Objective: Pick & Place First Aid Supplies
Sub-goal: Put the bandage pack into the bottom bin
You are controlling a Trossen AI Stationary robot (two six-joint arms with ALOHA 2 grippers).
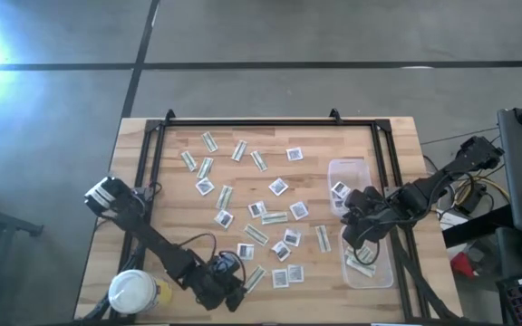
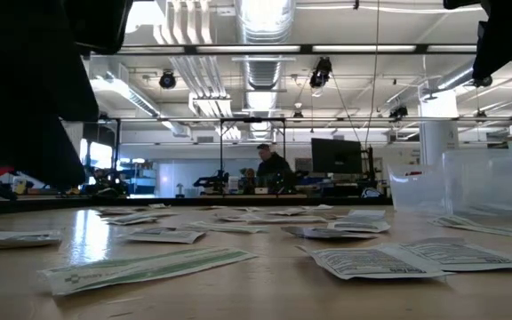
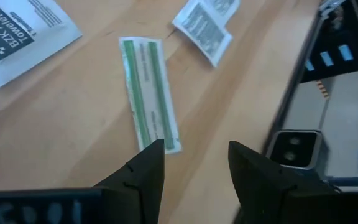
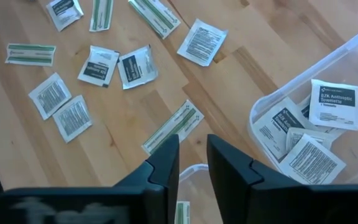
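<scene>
Risk first: your left gripper (image 3: 191,158) sits low over the near edge of the surface (image 1: 152,181), fingers apart with nothing between them. The green-striped strip (image 3: 149,93) lies flat on the wood, its near end just ahead of one fingertip and off to that finger's side, not centred in the gap. If you close from here you likely pinch air or just flick the strip's end. It's thin and flat, so fingers may skate over it or only drag it. A white BZK towelette packet (image 3: 17,34) and a small printed packet (image 3: 205,28) lie farther out, apart from the strip, so little chance of a double-grab there. The surface's edge and black frame rail (image 3: 300,81) are near on the other finger's side; a push that way could send the strip off the wood.

Right gripper (image 4: 193,165) hangs over the clear tubs at the right side, fingers a narrow gap apart, nothing visibly held. The tub with white packets (image 4: 278,102) holds several square ones already. A second tub rim shows directly under the fingers w/ a green strip inside, partly hidden. One loose strip (image 4: 173,126) lies on the wood just beyond the fingertips. Risk here: swinging low could clip a tub wall and shove it.

Most supplies are scattered mid-surface in the high view, so the job is prob. early.
</scene>
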